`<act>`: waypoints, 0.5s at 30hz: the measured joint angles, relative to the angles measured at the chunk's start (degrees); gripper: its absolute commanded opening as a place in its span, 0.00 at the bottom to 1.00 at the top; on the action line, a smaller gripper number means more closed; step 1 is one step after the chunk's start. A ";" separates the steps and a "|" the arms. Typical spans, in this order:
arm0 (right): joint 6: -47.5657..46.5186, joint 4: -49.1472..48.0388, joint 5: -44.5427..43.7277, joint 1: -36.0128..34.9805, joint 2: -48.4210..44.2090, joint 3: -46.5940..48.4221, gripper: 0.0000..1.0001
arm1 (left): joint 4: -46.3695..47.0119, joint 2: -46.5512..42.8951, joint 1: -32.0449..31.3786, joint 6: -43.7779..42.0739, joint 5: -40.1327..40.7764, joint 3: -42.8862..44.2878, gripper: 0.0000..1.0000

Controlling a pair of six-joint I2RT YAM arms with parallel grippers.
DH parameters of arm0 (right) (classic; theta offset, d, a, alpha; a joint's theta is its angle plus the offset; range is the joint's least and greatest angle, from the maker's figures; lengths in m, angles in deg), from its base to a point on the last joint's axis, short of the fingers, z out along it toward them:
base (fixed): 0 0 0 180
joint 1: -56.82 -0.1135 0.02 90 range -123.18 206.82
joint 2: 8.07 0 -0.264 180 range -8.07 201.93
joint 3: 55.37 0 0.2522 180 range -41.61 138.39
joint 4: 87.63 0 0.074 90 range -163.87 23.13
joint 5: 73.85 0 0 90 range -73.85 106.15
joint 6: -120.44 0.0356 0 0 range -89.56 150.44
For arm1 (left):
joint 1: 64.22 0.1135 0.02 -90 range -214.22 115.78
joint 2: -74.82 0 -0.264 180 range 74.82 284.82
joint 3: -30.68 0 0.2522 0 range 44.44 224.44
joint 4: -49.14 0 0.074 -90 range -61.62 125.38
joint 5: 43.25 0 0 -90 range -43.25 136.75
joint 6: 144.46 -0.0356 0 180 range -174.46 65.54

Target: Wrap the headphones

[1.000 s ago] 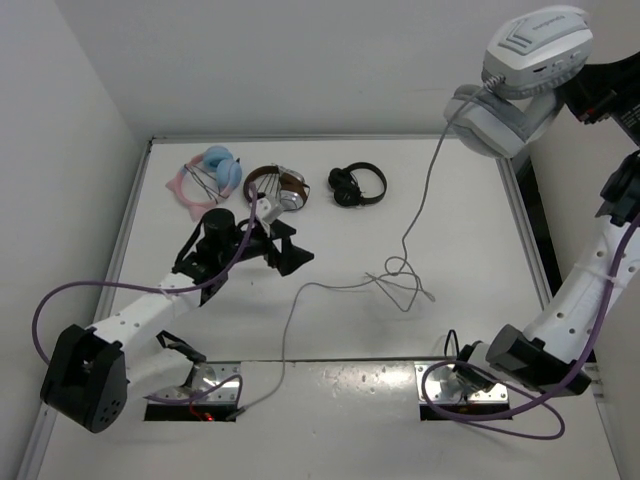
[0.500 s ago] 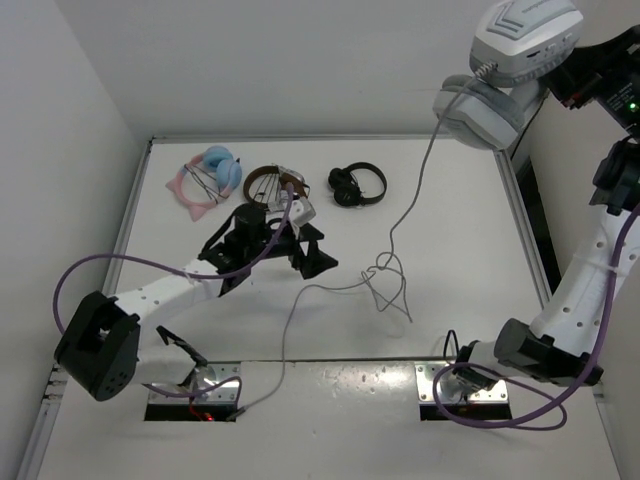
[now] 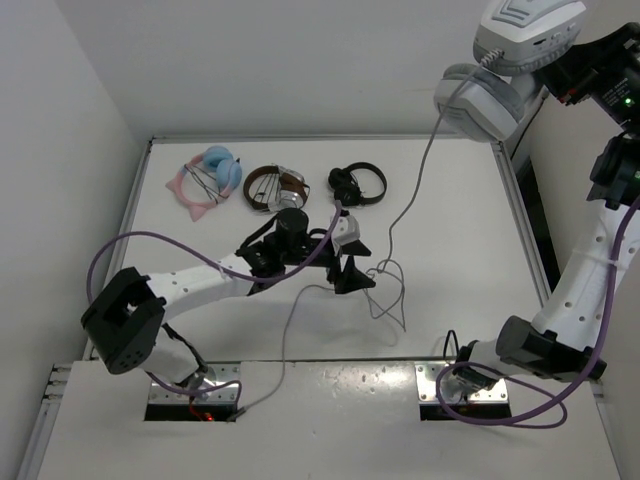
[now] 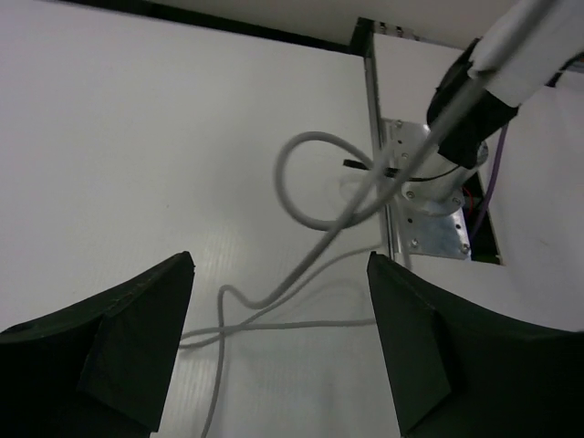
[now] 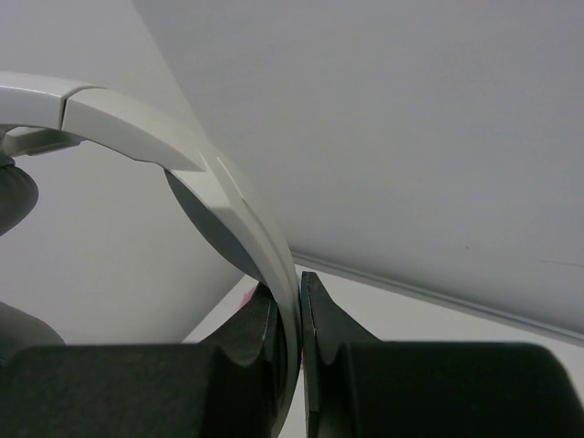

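Two risks stand out. High at one o'clock in the overhead view, well off the desk (image 3: 460, 230), the headphones (image 3: 515, 60) hang from the right pincer (image 5: 299, 310), which is pressed onto the thin edge of their headband. A swing could work that narrow hold loose. Their cable (image 3: 428, 160) drops to tangled loops near the desk's centre, where the left pincer (image 4: 278, 274) hovers spread, with nothing between its jaws. Closing there could catch two strands at once and tighten the tangle, or miss the thin cable altogether.
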 measured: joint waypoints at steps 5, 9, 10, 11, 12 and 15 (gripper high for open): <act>0.37 0.00 0.02 0.00 0.00 0.00 0.00 | 0.37 1.81 -3.76 -2.12 -1.62 1.31 0.51; 0.52 0.00 0.33 0.13 0.00 0.00 0.00 | -3.61 5.53 -4.59 -6.32 -1.97 6.40 0.04; 0.63 0.00 0.57 0.28 0.00 0.00 0.00 | -4.87 6.12 -4.61 -7.26 -1.27 7.69 0.00; 0.87 0.00 0.92 0.55 0.00 0.00 0.00 | -5.57 6.34 -4.66 -8.02 -0.24 8.41 0.00; 1.09 -0.02 1.49 0.85 0.00 0.00 0.00 | -5.99 6.36 -4.61 -8.59 0.72 8.79 0.00; 2.34 -0.61 3.30 2.21 -0.09 -0.44 0.00 | -6.03 6.36 -3.74 -9.03 4.24 9.14 0.00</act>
